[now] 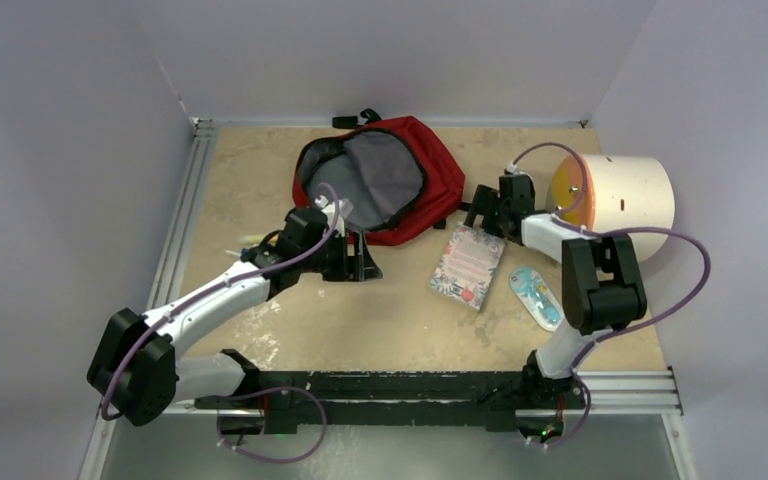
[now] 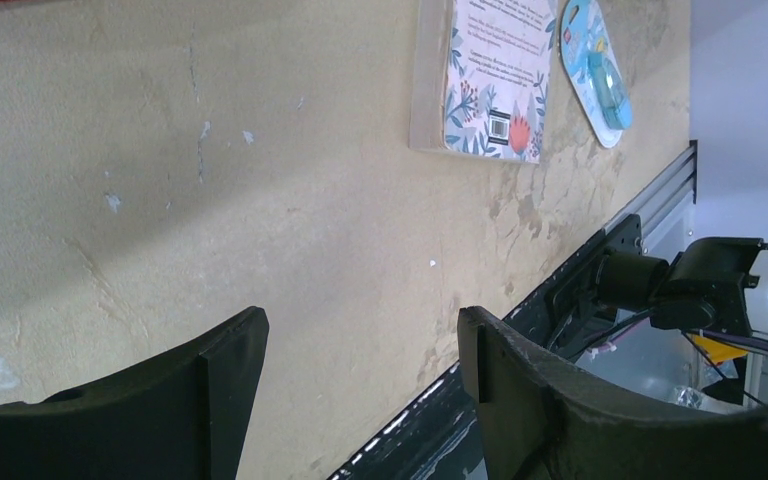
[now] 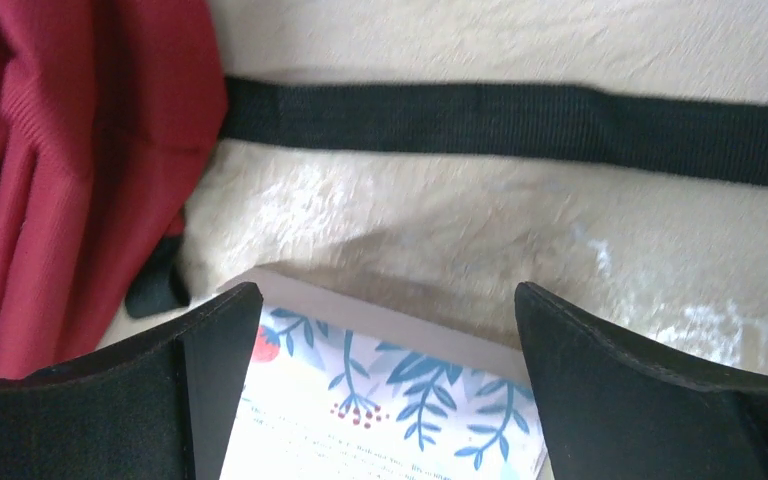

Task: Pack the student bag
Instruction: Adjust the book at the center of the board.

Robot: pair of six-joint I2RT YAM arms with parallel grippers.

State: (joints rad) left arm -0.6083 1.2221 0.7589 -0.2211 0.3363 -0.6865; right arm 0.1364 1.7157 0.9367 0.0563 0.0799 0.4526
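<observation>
The student bag (image 1: 380, 175), dark red with grey lining, lies unzipped and gaping at the back of the table. Its red fabric (image 3: 60, 150) and a black strap (image 3: 510, 115) fill the top of the right wrist view. A floral-covered book (image 1: 467, 265) lies flat in front of the bag, to the right. My right gripper (image 1: 482, 213) hovers open over the book's far end (image 3: 380, 400), its jaws wide on either side and holding nothing. My left gripper (image 1: 360, 262) stands open and empty over bare table (image 2: 310, 220), just in front of the bag's near edge.
A blue-and-white packaged item (image 1: 536, 296) lies right of the book and also shows in the left wrist view (image 2: 595, 65), beside the book (image 2: 495, 80). A cream cylinder with an orange face (image 1: 620, 195) rests on its side at the back right. A black rail (image 1: 410, 385) runs along the near edge.
</observation>
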